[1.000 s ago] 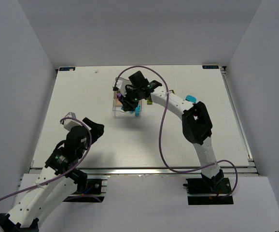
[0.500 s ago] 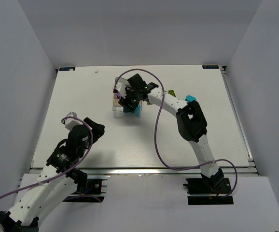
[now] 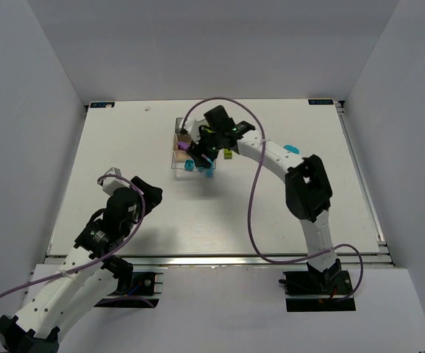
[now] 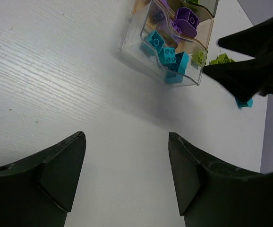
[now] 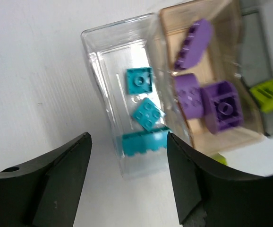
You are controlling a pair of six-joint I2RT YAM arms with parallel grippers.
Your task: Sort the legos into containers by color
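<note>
Sorting looked partly done: right claw (image 5: 128, 153) and left claw (image 4: 127, 138) gaped empty, cyan legos (image 5: 148, 113) in the clear bin (image 5: 96, 71), purple legos (image 5: 191, 94) in the amber bin (image 5: 224, 56), a stray cyan brick (image 3: 292, 148) left on the counter (image 3: 124, 162).

The left arm (image 3: 51, 300) and right arm (image 3: 271, 156) have white shells, black joints, and a purple cable (image 3: 246, 213) trailing along each.
</note>
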